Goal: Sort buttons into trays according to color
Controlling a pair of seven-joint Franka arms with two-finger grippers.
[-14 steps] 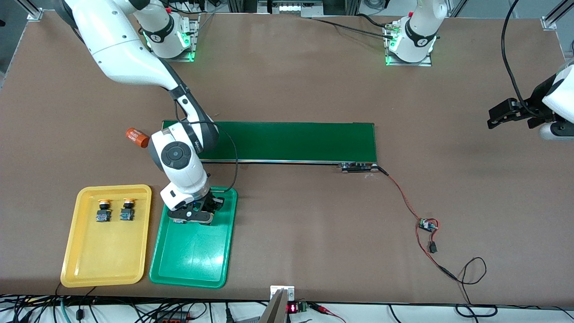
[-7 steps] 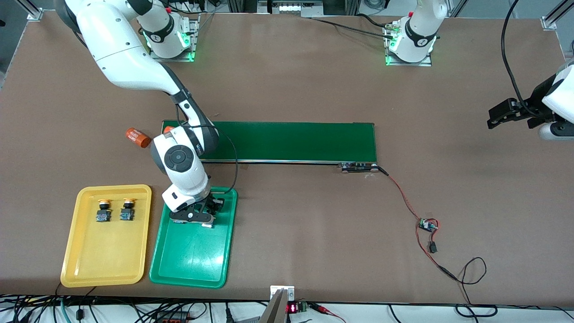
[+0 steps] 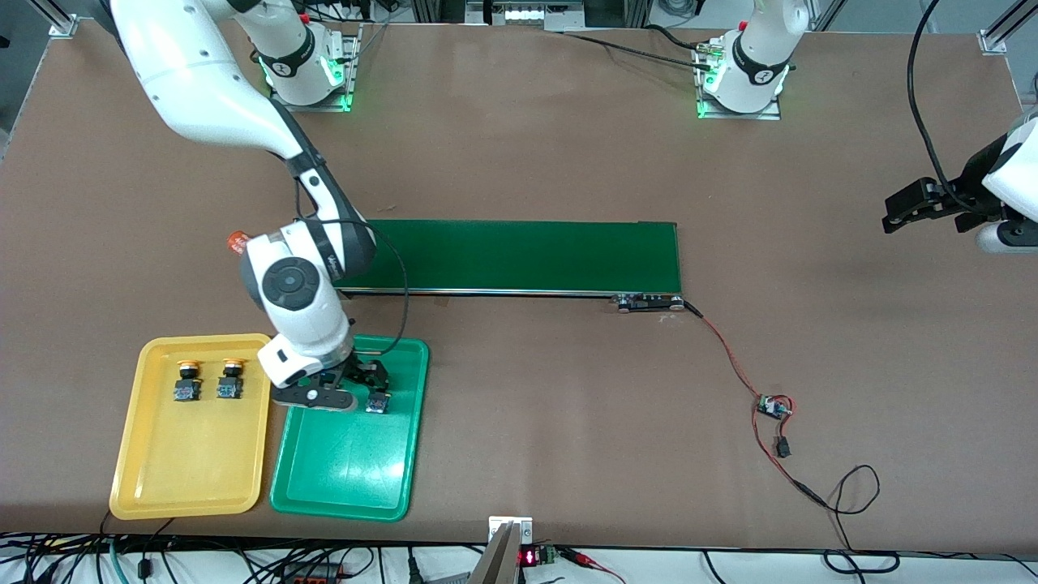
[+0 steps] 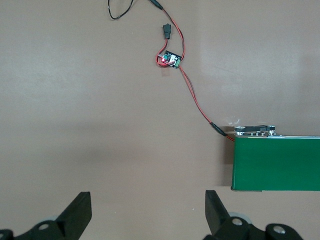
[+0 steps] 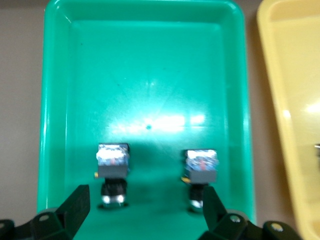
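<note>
My right gripper (image 5: pixel 145 207) spread over the green tray (image 3: pixel 345 478); both green buttons (image 5: pixel 113 167) rest inside, yellow pair (image 3: pixel 208 381) in theirs. Lift straight up, avoid clipping caps. Left gripper (image 4: pixel 147 212) spread, waiting.

Buttons sorted by colour into my two trays.
Two yellow-capped buttons (image 3: pixel 208 381) sit in the yellow tray (image 3: pixel 190 478), two buttons (image 5: pixel 157 167) lie in the green tray (image 3: pixel 345 474), near each tray's edge farthest from the front camera.

Right gripper (image 3: pixel 345 392) jaws apart; left gripper (image 3: pixel 912 203) waits, jaws apart.
</note>
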